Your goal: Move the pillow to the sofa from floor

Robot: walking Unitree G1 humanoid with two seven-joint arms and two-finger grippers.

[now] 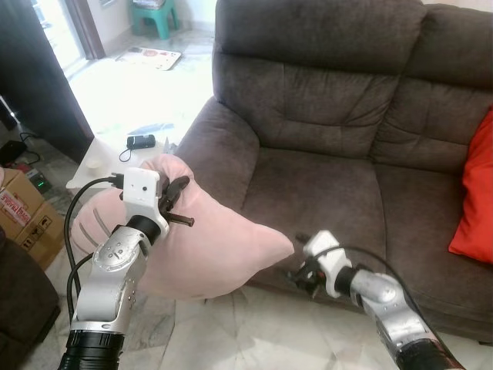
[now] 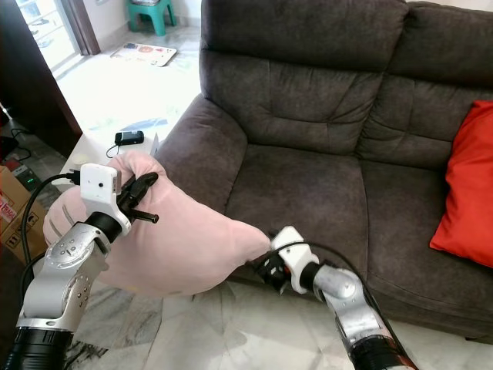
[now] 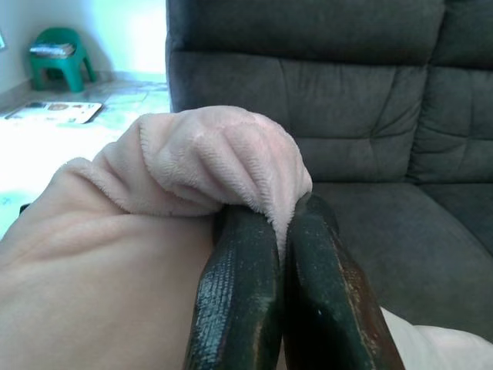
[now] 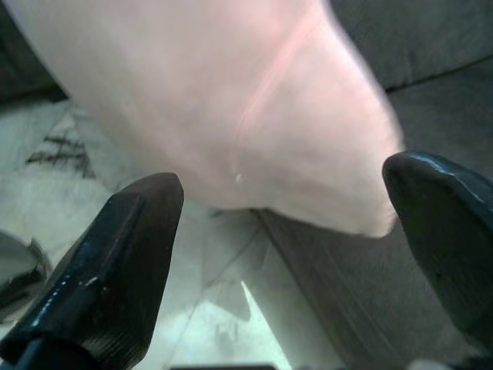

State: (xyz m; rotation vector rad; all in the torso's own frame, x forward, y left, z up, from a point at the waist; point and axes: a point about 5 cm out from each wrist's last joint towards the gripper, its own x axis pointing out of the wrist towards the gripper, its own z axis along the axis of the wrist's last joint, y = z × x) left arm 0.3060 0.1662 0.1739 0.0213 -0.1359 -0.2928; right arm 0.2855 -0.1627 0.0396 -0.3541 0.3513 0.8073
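A pale pink pillow (image 1: 212, 243) hangs in the air in front of the dark brown sofa (image 1: 339, 139), beside its left armrest. My left gripper (image 1: 176, 196) is shut on the pillow's upper left corner, and in the left wrist view the fabric (image 3: 231, 166) bunches over the closed fingers (image 3: 239, 301). My right gripper (image 1: 296, 274) is open, just below and right of the pillow's right corner (image 4: 362, 208), apart from it. The right wrist view has both fingers (image 4: 115, 262) spread wide under that corner.
A red cushion (image 1: 476, 196) leans at the sofa's right end. A low white table (image 1: 104, 158) with a small black device (image 1: 141, 141) stands left of the armrest. Cardboard boxes (image 1: 23, 212) sit on the floor at far left. A green stool (image 1: 154, 14) is at the back.
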